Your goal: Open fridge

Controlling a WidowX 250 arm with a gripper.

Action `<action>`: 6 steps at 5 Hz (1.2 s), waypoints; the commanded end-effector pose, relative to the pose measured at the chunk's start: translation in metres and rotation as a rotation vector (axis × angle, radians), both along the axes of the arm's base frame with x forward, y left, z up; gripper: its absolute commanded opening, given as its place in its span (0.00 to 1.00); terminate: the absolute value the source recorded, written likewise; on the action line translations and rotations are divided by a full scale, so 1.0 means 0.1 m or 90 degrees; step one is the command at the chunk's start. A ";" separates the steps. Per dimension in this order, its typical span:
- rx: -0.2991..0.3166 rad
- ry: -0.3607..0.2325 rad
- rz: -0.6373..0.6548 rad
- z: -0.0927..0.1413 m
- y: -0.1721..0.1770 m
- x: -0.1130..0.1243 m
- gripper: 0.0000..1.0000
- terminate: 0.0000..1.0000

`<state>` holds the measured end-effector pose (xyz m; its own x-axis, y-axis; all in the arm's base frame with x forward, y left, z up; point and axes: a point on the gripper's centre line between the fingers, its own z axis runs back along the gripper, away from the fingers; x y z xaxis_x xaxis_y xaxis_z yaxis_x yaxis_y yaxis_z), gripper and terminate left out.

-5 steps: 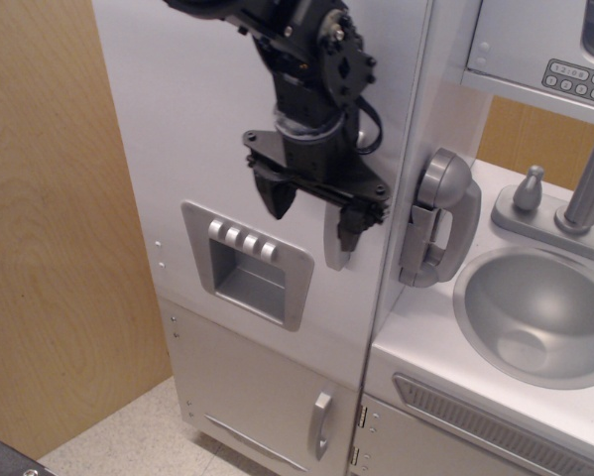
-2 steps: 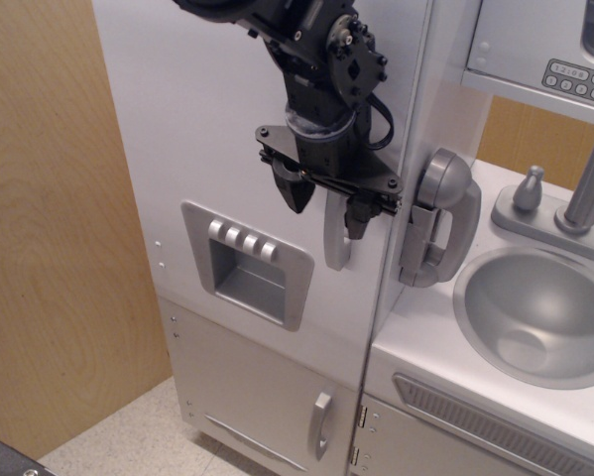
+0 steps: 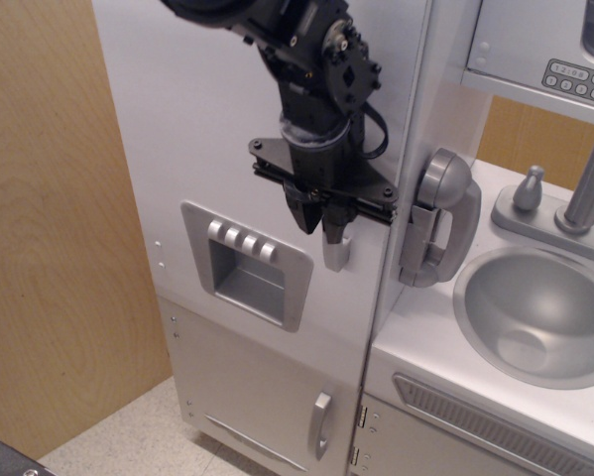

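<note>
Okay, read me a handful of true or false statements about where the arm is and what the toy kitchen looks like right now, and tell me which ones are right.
1. The pincer is closed around the fridge door's vertical handle. True.
2. The fridge door is swung wide open, shelves showing. False: it sits shut, flush with the front.
3. The dispenser panel lies left of the handle. True.
4. The pincer grips the small lower door's handle. False: that handle is untouched, well below.
5. A toy phone hangs right of the fridge. True.
6. The sink holds dishes. False: it is empty.
</note>
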<state>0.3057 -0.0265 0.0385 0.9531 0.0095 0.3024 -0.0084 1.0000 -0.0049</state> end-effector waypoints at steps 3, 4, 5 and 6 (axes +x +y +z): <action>-0.026 0.023 -0.011 0.23 0.37 -0.56 0.00 0.00; -0.002 0.012 -0.012 0.30 0.52 -0.72 1.00 0.00; -0.001 0.052 -0.010 0.26 0.59 -0.85 1.00 0.00; 0.026 0.083 -0.043 0.11 0.44 -0.97 1.00 0.00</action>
